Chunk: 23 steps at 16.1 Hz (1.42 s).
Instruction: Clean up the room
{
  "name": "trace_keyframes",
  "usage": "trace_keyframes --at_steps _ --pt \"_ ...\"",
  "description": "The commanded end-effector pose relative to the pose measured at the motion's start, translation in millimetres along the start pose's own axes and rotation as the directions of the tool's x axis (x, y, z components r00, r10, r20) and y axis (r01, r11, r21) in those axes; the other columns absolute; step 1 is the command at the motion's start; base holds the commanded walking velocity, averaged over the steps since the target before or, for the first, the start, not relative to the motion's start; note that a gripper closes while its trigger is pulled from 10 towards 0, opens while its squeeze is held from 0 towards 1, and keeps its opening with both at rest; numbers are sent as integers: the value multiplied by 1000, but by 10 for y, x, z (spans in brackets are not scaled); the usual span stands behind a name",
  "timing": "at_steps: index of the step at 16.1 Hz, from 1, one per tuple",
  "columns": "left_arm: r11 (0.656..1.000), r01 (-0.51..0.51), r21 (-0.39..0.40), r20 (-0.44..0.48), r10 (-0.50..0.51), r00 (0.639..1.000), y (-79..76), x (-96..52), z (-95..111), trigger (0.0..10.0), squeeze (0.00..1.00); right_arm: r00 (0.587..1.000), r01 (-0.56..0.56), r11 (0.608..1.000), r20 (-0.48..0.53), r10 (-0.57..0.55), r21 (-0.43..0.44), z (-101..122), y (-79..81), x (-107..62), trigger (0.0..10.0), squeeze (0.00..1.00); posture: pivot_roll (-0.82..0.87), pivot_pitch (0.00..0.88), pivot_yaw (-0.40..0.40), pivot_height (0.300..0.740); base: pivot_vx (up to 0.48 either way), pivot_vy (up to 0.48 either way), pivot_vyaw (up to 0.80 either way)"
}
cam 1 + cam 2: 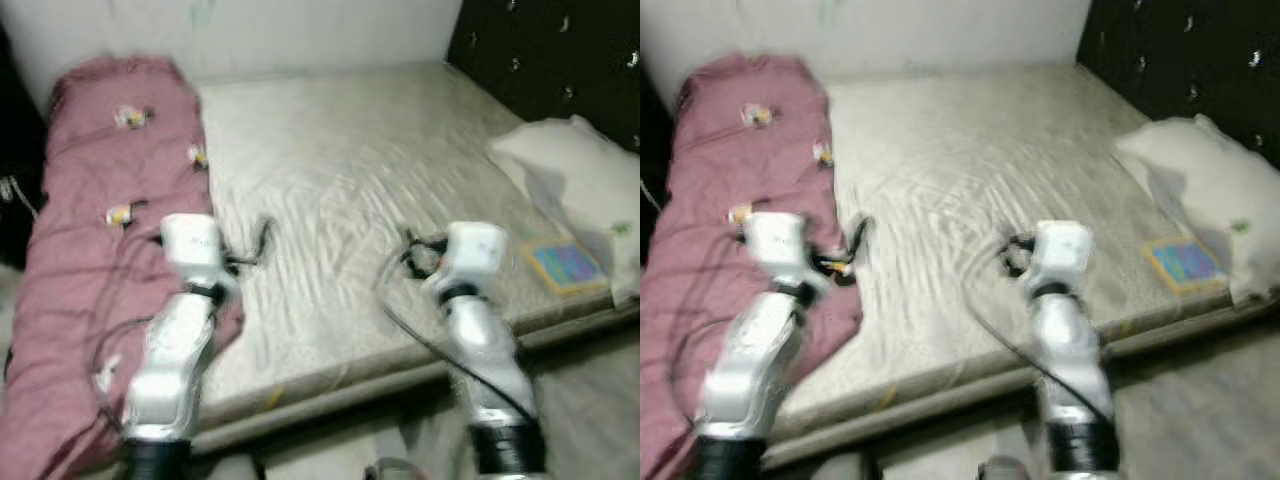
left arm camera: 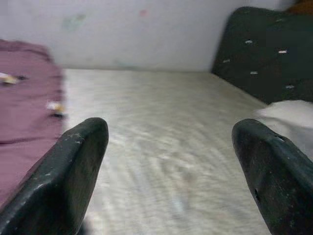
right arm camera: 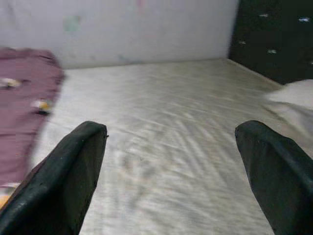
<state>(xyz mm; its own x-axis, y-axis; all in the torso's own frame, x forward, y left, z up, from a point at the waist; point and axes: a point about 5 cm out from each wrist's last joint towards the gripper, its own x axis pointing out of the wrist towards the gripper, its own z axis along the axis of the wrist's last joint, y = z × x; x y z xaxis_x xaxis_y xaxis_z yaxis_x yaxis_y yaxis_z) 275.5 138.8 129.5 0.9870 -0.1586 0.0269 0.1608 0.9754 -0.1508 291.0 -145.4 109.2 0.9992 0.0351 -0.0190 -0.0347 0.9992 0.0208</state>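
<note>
A bare pale mattress [image 1: 350,170] lies before me. Along its left side a maroon blanket [image 1: 90,260] is spread, with small yellow-and-white patches [image 1: 130,117] on it. At the right end rests a white pillow [image 1: 575,170], with a flat blue and yellow book [image 1: 565,265] beside it near the front edge. My left gripper [image 1: 258,245] hovers over the mattress by the blanket's edge, open and holding nothing, as the left wrist view [image 2: 168,161] shows. Over the front middle of the mattress my right gripper [image 3: 171,161] is open too and holds nothing.
A dark tufted headboard [image 1: 550,50] stands at the right, behind the pillow. A pale wall [image 1: 300,30] runs along the far side of the bed. Grey floor [image 1: 590,400] lies along the bed's front edge. The eye views are blurred.
</note>
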Motion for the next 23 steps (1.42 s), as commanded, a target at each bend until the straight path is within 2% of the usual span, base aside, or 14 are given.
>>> trace_keyframes --at_steps 1,4,8,13,18,23 --pt "999 27 -19 12 -27 1000 -95 29 33 10000 0 1000 27 1000 10 -27 -16 34 -104 -3 10000 0 -15 0 -1 740 0 469 0" --pt "1000 17 -22 20 -17 1000 -101 26 43 10000 0 1000 18 1000 9 -18 -17 32 -93 5 10000 0 -12 0 0 740 0 394 0" --pt "1000 22 -3 47 -22 999 -123 17 57 10000 0 1000 12 1000 13 -12 -22 32 -87 11 10000 0 -14 0 -4 740 0 0 541" --pt "1000 19 -19 26 -18 999 -99 34 51 10000 0 1000 23 1000 7 -23 -15 33 -98 29 10000 0 -12 0 -5 740 0 0 325" --pt "999 35 -38 22 -34 999 -130 26 40 10000 0 1000 27 999 -1 -27 -20 25 -102 29 10000 0 -16 0 -3 740 0 477 0" --pt "1000 24 -17 20 -24 1000 -99 27 40 10000 0 999 47 999 2 -47 -18 34 -148 12 10000 0 -16 0 -4 740 0 480 0"
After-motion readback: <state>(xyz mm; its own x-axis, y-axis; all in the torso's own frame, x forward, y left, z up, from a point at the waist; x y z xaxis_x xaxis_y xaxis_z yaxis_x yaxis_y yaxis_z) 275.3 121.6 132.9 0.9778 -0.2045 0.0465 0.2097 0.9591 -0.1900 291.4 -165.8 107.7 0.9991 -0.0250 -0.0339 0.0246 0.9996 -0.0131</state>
